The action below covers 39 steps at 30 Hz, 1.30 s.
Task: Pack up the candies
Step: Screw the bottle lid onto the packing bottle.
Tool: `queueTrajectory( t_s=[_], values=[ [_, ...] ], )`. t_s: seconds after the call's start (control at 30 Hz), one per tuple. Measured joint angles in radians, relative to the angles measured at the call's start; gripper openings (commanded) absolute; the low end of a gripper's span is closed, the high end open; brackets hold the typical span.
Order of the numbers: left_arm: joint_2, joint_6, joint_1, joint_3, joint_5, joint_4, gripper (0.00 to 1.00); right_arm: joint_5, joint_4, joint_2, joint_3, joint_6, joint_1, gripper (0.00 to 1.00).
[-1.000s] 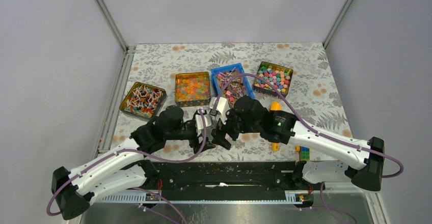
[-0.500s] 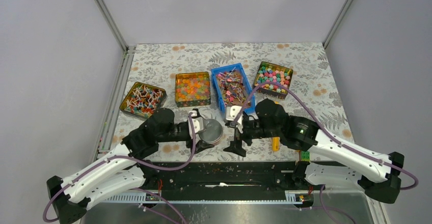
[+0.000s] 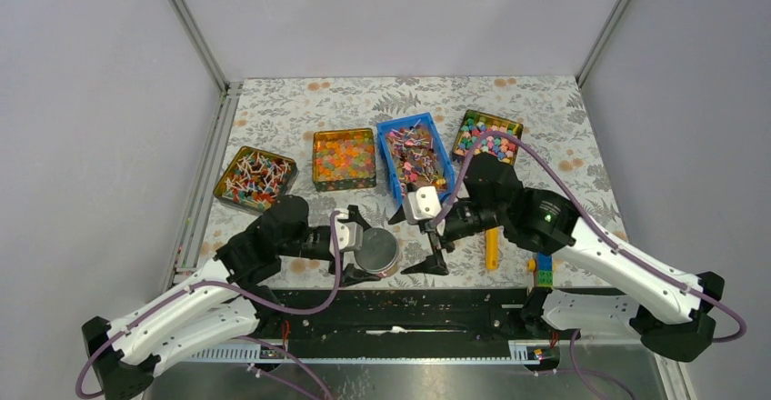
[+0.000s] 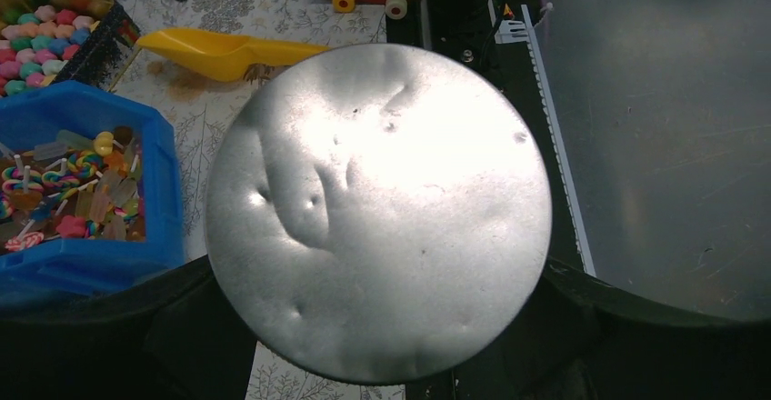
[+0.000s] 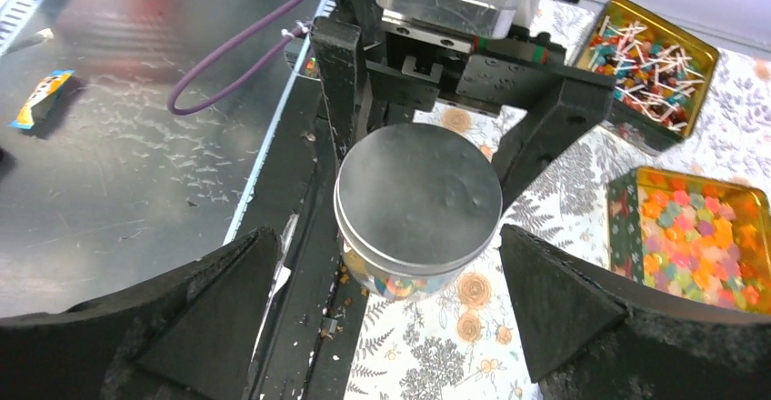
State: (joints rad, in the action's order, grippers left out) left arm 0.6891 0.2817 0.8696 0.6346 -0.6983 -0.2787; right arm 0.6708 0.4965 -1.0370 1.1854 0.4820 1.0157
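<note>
Four trays of sweets sit across the patterned surface point(image 3: 564, 159). At the far left, a tin of stick lollipops point(image 3: 255, 177) and a tin of orange jellies point(image 3: 344, 158) lie well apart from the action. Nearer the arms, the left gripper point(image 3: 361, 245) has its jaws set wide around a round tin point(image 3: 377, 249), whose dented metal lid point(image 4: 377, 214) is on. A second ago both grippers crowded over this tin; now it has been drawn toward the near edge. Through its clear wall coloured sweets point(image 5: 400, 284) show, so the packing looks close to finished. The remaining candies point(image 3: 415, 159) fill the blue bin point(image 3: 385, 155) behind. The right gripper point(image 3: 414, 244) has backed off, jaws wide and empty, yet it is the nearest obstacle beside the tin. Further right are a tin of pastel sweets point(image 3: 488, 136), a yellow scoop point(image 3: 491, 247) and a toy block car point(image 3: 543, 271).
</note>
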Motion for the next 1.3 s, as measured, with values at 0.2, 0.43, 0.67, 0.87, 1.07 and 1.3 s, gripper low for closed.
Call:
queueTrajectory(
  t_s=[0.2, 0.43, 0.67, 0.87, 1.07, 1.3],
  values=[
    [0.004, 0.001, 0.0, 0.0, -0.026, 0.002, 0.44, 0.06, 0.012, -0.087, 0.043, 0.014, -0.001, 0.95],
    [0.007, 0.0, 0.0, 0.0, -0.04, 0.002, 0.44, 0.072, 0.05, -0.169, 0.082, 0.015, -0.001, 0.94],
    [0.008, 0.0, 0.002, 0.0, -0.043, 0.002, 0.44, 0.061, 0.069, -0.196, 0.113, 0.021, 0.0, 0.95],
    [0.015, 0.0, 0.003, 0.0, -0.043, 0.002, 0.44, 0.043, 0.082, -0.216, 0.113, 0.027, 0.003, 0.97],
    [0.015, 0.0, 0.005, 0.0, -0.043, 0.002, 0.44, 0.032, 0.09, -0.224, 0.113, 0.031, 0.005, 0.94],
    [0.015, 0.0, 0.005, 0.0, -0.04, -0.003, 0.43, 0.031, 0.098, -0.233, 0.113, 0.027, 0.009, 0.82]
  ],
)
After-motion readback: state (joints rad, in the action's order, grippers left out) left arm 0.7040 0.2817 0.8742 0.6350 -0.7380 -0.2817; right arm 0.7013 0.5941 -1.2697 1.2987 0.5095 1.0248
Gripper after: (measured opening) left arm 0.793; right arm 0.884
